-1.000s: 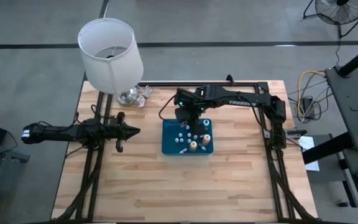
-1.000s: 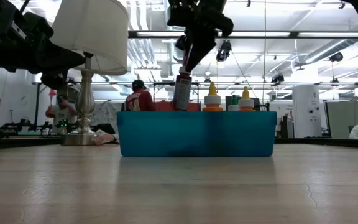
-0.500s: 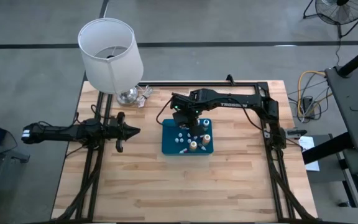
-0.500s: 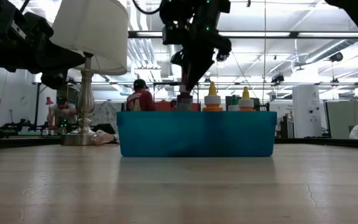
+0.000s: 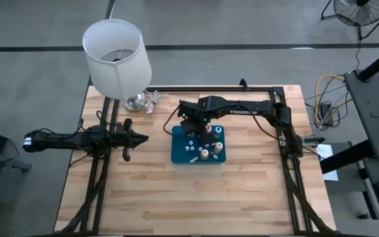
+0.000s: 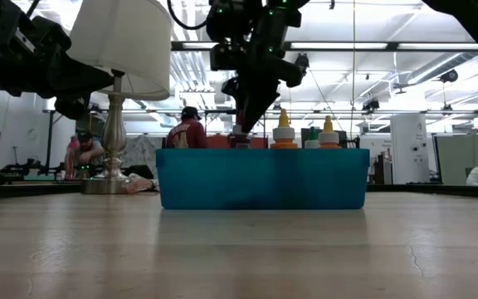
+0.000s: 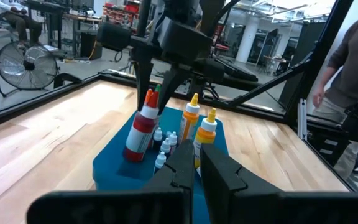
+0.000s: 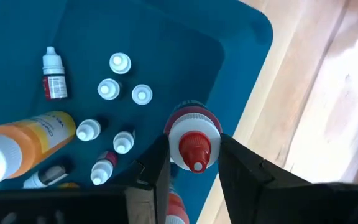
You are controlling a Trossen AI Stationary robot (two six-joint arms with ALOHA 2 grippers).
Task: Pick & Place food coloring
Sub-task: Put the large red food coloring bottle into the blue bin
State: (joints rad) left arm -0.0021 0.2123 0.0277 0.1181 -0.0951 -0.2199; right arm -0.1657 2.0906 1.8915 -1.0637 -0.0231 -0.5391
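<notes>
The right gripper has its jaws closed around a red-capped bottle, held upright inside the blue tray near its far edge. Beside it in the tray stand two orange bottles with yellow tips and a cluster of tiny white-capped food coloring bottles, some lying on their sides. The left gripper rests with jaws closed and empty, left of the tray. A white-shaded lamp stands at the table's far left corner.

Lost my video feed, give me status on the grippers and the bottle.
Right gripper shut on red-capped bottle, standing in blue tray. Left gripper shut, parked table-left. Small bottles close by.
</notes>
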